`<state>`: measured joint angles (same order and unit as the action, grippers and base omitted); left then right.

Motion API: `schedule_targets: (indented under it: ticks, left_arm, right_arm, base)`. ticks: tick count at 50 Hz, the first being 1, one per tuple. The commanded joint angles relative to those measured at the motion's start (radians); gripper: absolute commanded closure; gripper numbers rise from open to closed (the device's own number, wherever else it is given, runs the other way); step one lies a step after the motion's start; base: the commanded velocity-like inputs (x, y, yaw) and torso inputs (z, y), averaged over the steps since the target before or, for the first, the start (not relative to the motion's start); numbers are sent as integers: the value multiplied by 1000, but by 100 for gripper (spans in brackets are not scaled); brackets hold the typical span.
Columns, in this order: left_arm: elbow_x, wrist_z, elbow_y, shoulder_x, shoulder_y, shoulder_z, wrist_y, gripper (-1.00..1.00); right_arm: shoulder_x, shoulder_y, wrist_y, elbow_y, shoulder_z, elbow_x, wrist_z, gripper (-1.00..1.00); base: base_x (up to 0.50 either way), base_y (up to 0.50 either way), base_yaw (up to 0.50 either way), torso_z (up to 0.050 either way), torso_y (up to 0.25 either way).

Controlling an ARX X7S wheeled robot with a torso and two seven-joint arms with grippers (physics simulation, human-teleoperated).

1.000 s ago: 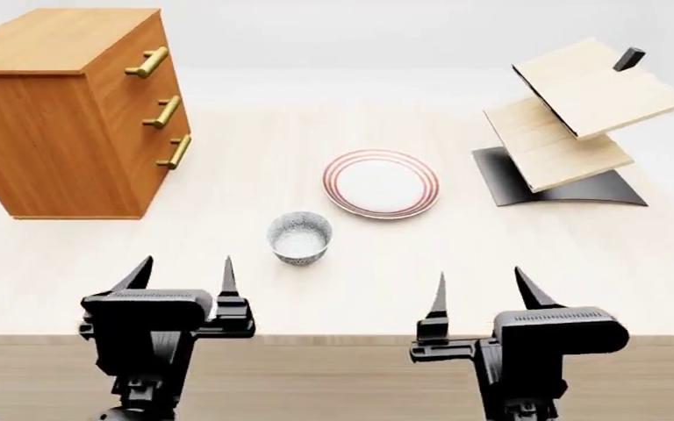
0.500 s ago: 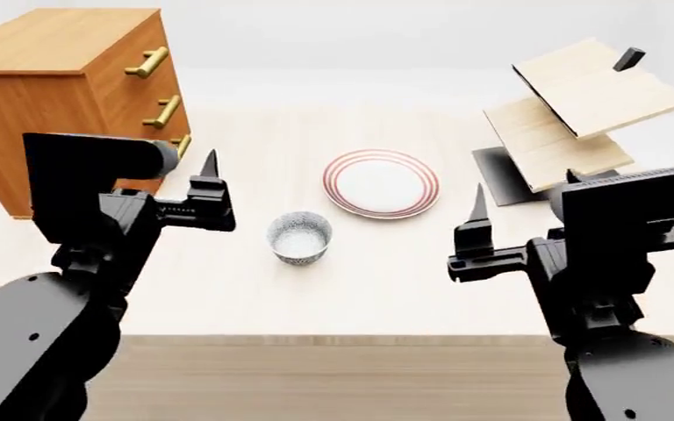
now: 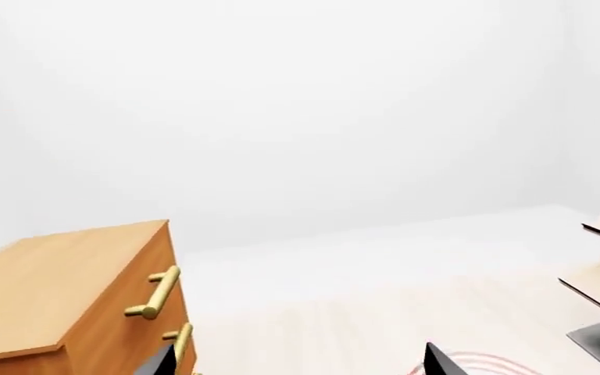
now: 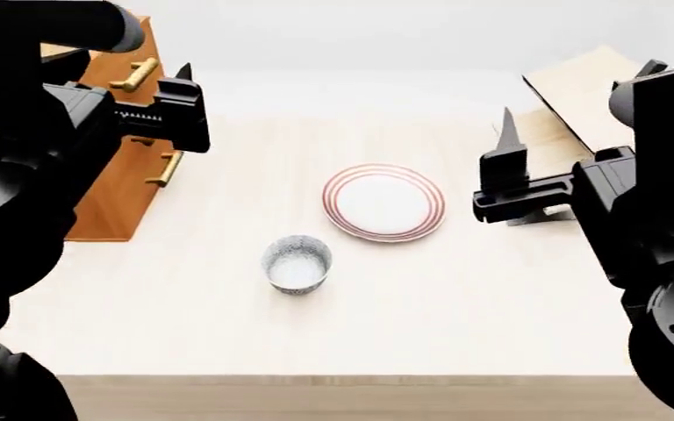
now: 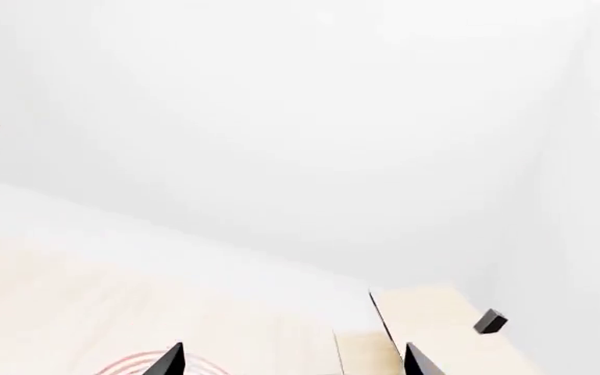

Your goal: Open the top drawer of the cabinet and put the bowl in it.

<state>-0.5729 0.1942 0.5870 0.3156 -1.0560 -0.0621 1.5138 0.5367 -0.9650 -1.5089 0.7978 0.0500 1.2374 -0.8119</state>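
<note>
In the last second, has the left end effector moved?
Yes. The left end effector rose from the table's near edge and now sits up beside the cabinet, near its handles.

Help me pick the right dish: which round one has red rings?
The flat white plate, ringed red at its rim; the grey-blue speckled bowl nearby has none.

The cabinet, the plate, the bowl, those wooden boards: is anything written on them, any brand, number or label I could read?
None: no view shows any text.
The cabinet: plain wood with brass handles, no label.
The plate: red rings only, a pattern, not writing.
The bowl: speckles, no mark.
The plank rack: bare wood.
The black left tool and right tool: no visible logo or number.
</note>
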Motion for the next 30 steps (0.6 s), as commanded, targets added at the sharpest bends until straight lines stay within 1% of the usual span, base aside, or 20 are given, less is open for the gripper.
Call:
schedule_targets:
  ticks: [1,19,30]
  left_arm:
    - [-69,53,-8,17,-68,-3,49,-100]
    - [-119,84,-30,44,-68,17,9,-100]
    - [-133,92,-42,58,-54,19,-12,-100]
  right_arm:
    - [55,-79,8,-21,0,172,-117,-100]
    - [81,-75,52,-29,-35,178,-114,-100]
    - [84,-57,85,-32,-57,150,-96,-100]
  base:
    - [500,0,0,0,0]
    - [500,0,0,0,0]
    - [500,0,0,0,1]
